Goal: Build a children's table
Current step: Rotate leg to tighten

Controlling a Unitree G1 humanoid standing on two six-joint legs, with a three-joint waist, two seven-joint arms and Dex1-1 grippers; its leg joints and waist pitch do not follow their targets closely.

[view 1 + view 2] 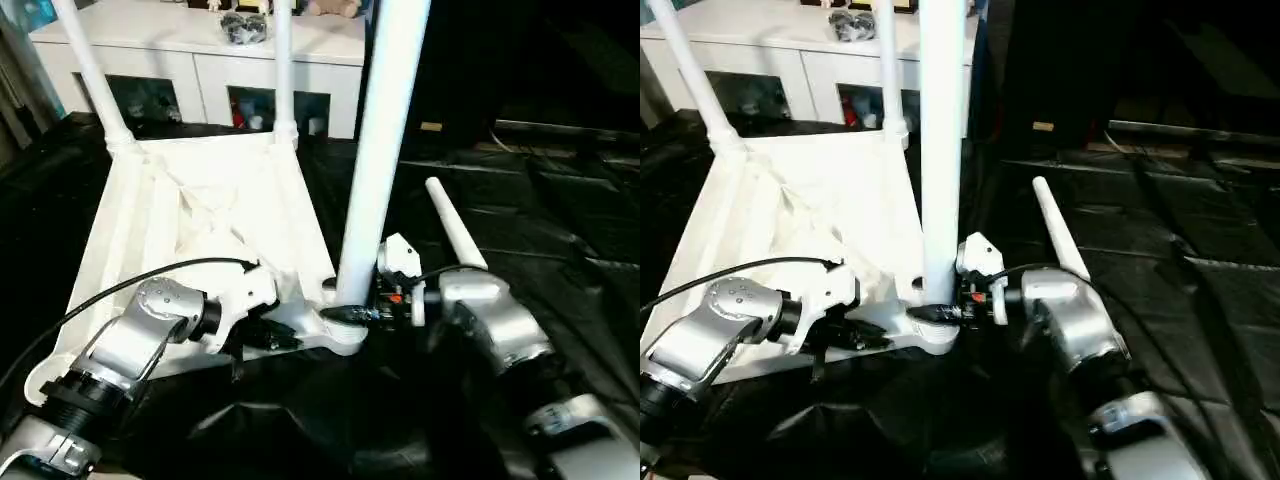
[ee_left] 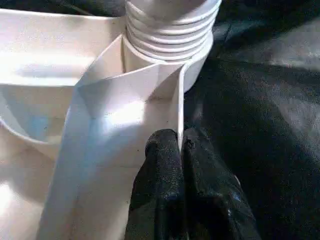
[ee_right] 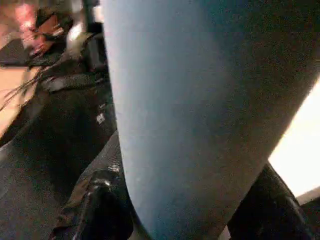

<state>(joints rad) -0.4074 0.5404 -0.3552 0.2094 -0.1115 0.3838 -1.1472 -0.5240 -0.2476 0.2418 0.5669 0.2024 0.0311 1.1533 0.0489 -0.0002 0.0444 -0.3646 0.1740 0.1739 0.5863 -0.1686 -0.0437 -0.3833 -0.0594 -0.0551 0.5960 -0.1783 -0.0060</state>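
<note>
Three legs (image 1: 385, 130) stood in the tabletop (image 1: 190, 215); one leg (image 1: 455, 235) lay loose. My right gripper (image 1: 362, 313) clasped the nearest leg while my left gripper (image 2: 181, 150) pinched the tabletop's rim.

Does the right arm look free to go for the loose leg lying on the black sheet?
Probably not yet: the right gripper is clamped around the upright leg at its socket. The loose leg lies just beyond that forearm, nothing covering it.

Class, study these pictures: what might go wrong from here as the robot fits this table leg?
1. The leg is threaded in the corner socket and looks slightly tilted; turning by the right gripper might cross-thread it.
2. The left gripper pinches only a thin rib of the tabletop; it may slip.
3. The spare leg might roll.
</note>
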